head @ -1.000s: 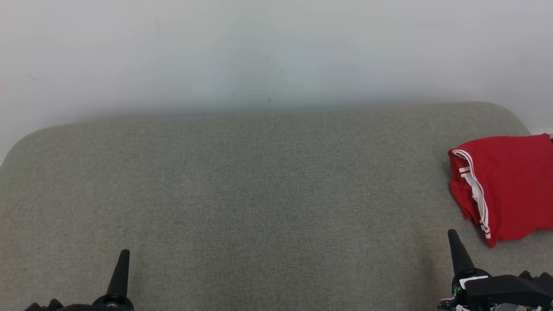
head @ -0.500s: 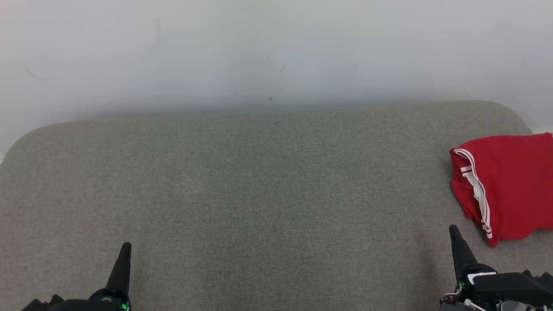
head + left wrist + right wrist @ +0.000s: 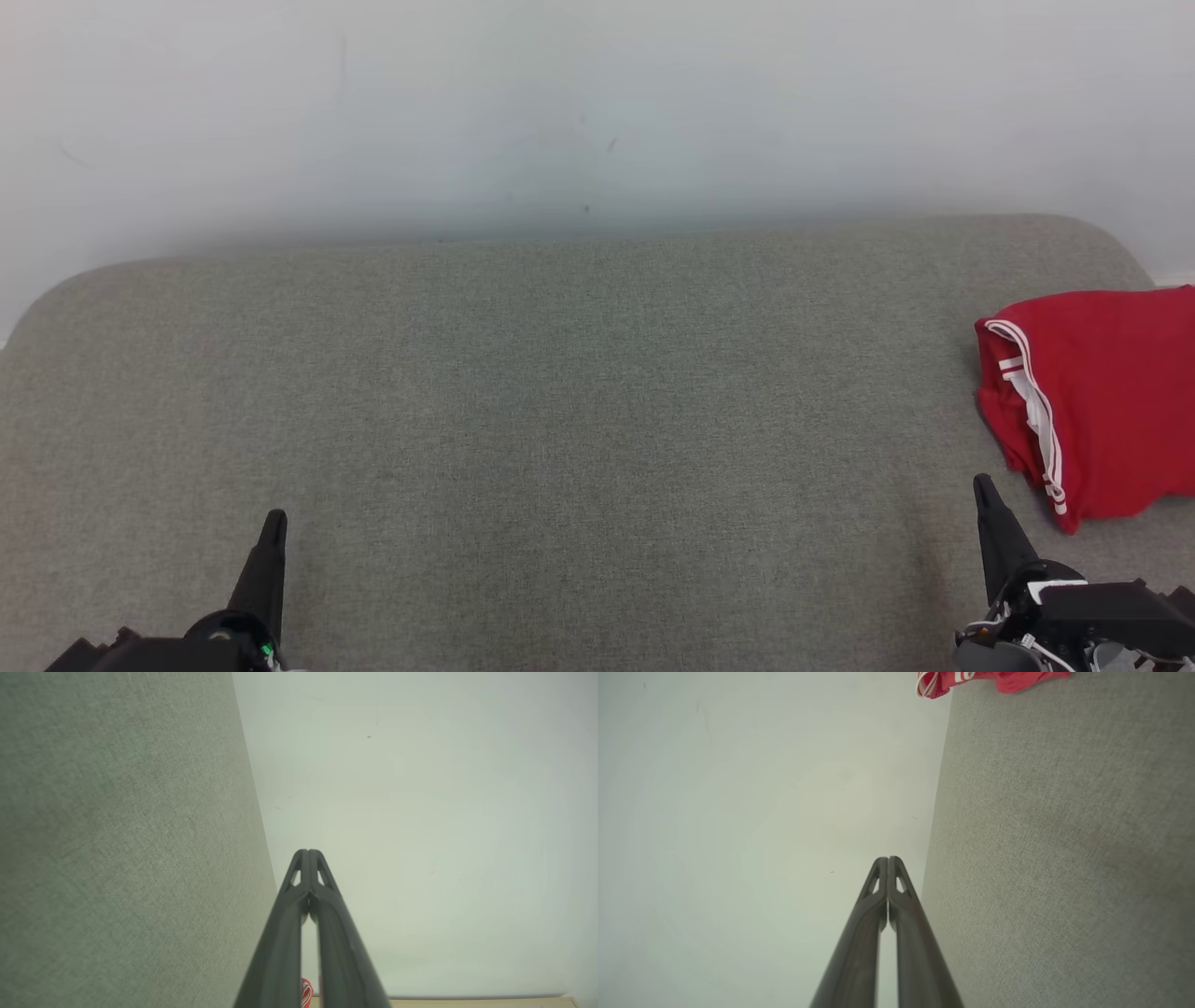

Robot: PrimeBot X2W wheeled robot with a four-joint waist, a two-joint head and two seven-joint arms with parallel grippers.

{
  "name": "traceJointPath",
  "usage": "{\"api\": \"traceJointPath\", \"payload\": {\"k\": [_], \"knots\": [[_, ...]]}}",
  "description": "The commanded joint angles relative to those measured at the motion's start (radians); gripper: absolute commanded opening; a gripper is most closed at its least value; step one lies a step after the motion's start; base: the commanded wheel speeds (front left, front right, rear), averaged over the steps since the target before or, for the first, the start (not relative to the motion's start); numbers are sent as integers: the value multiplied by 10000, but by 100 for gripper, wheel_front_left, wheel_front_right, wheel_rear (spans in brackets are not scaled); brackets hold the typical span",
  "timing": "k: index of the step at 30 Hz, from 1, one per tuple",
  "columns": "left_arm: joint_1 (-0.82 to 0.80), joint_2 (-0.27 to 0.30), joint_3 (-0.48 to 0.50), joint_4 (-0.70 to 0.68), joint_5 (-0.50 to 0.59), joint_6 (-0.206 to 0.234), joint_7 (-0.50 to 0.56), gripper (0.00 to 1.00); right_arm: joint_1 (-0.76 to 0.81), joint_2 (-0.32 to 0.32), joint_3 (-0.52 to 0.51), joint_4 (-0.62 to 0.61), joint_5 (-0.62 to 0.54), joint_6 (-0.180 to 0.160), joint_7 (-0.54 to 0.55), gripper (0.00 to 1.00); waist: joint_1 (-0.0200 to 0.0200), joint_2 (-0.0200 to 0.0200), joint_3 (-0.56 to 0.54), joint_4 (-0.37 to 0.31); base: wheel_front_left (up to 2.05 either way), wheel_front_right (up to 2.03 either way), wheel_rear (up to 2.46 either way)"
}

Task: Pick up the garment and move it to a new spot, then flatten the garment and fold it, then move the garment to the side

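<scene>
Nothing here can be read: no words, labels or numbers. The white marks on the red garment (image 3: pixel 1106 401) beyond the right gripper (image 3: pixel 981 483) are just stripes.

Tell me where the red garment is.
In the head view the red garment lies at the far right of the grey cushion, just beyond the right gripper, not touching it.

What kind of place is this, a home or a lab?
Probably a bare test room rather than a lived-in home: a grey fabric-covered surface with rounded corners, a plain white wall behind it, and one red garment lying at its right edge.
</scene>
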Motion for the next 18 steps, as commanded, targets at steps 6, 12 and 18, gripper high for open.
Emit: {"api": "traceJointPath", "payload": {"k": [6, 12, 18], "knots": [[-183, 61, -5, -47, -611, -70, 165, 0, -108, -2, -73, -93, 633, -20, 149, 0, -1, 0, 29, 13, 0, 0, 0], [-227, 61, -7, -43, -820, -75, 224, 0, -129, -1, -97, -114, 864, -21, 206, 0, -1, 0, 46, 21, 0, 0, 0], [-218, 61, -6, -42, -814, -75, 224, 0, -126, -1, -93, -110, 855, -21, 206, 0, -1, 0, 46, 21, 0, 0, 0]]}}
